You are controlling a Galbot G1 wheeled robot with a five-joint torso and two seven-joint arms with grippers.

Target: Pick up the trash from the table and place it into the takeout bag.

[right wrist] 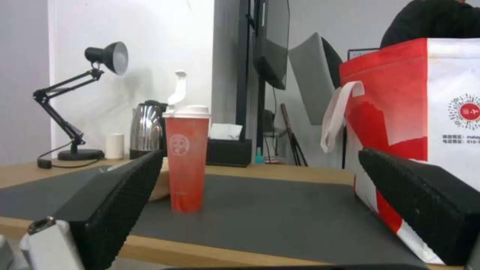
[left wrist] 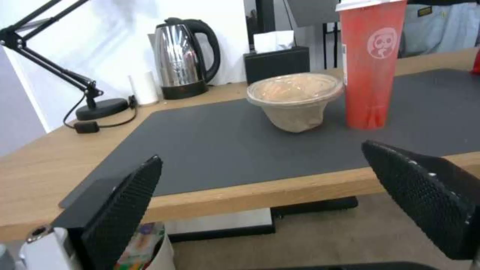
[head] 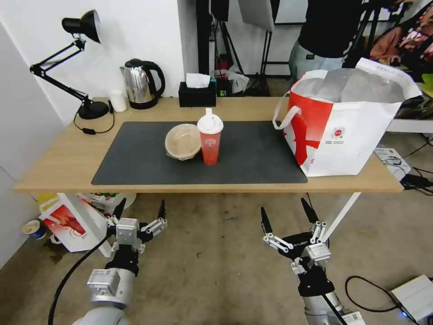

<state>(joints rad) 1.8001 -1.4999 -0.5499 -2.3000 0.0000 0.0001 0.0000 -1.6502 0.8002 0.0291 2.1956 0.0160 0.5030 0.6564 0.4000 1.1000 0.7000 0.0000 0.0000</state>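
Note:
On the dark grey mat of the light-wood table (head: 63,167) stand two pieces of trash side by side: a beige round lidded container (head: 182,141) (left wrist: 295,99) and, just right of it, a red drink cup with a white lid (head: 210,136) (left wrist: 371,62) (right wrist: 186,157). The white-and-red takeout bag (head: 347,119) (right wrist: 425,112) stands open on the table's right end, its foil lining showing. My left gripper (head: 140,213) and right gripper (head: 287,215) are open in front of the table's front edge, a little higher than its top, over the floor, both holding nothing.
Along the table's back edge stand a black desk lamp (head: 76,67), a small white cup (head: 118,100), a steel kettle (head: 140,83) and a black tissue box (head: 197,92). A smaller crayfish-printed bag (head: 67,223) sits on the floor under the left end. Cables and a white box (head: 415,295) lie at right.

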